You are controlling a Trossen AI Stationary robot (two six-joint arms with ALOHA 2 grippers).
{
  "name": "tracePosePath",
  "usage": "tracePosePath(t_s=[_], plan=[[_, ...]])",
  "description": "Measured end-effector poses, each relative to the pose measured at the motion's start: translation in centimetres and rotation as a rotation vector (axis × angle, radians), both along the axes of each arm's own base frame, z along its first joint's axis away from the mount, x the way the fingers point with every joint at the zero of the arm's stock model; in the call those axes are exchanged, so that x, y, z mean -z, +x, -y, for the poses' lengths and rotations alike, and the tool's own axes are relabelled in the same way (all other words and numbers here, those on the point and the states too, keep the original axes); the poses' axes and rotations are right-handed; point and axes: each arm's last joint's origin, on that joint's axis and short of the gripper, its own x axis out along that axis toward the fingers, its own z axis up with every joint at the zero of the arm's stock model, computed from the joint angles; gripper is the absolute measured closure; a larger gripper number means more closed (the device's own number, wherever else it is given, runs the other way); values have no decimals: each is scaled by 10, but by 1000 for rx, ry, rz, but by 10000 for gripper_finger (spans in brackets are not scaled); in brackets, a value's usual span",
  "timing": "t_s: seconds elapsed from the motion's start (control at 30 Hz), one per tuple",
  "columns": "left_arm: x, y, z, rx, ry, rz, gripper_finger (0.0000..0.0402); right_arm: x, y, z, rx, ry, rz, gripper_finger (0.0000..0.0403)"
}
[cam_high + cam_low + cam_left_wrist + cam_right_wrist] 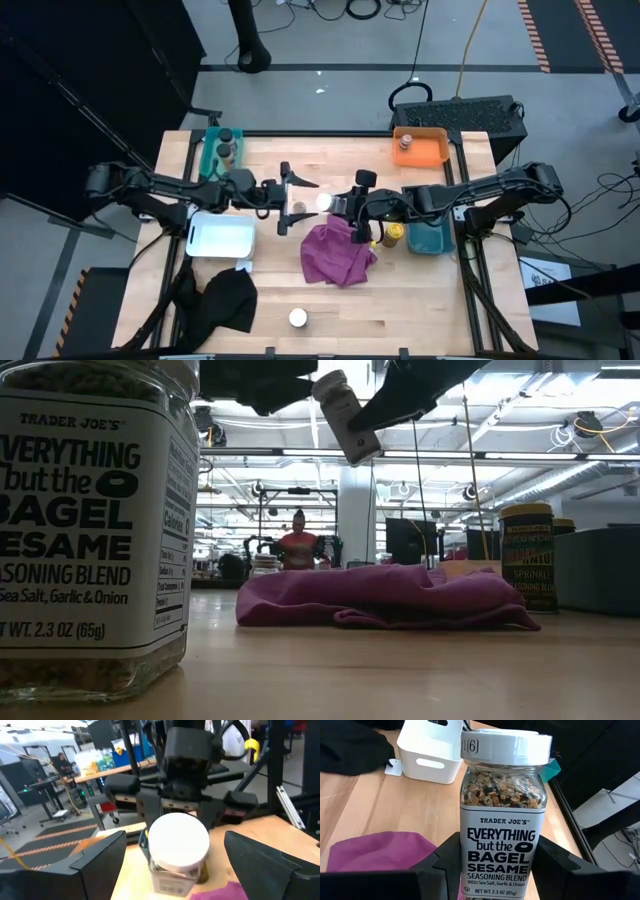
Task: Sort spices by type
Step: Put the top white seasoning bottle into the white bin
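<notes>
Right gripper clamped on white-lidded seasoning jar, jar lifted clear of the table over its middle, just above the magenta cloth, left gripper close opposite with fingers spread apart, second white-lidded jar near table's front edge

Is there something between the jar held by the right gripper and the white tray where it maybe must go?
Yes. The left gripper, open, sits between the jar, which the right gripper holds, and the white tray.
</notes>
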Motion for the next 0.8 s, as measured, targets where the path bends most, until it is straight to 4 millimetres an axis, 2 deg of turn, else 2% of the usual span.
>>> tracePosePath(t_s=[0.4,0.53,0.67,0.8], plan=[[10,27,-1,22,2,-35,59,0,0,0,1,0,3,241],[9,29,0,26,8,-4,62,0,0,0,0,0,1,241],[10,29,0,26,-4,-12,94,0,0,0,0,-1,-1,241],[10,29,0,3,-6,-13,156,0,0,0,3,-2,0,241]])
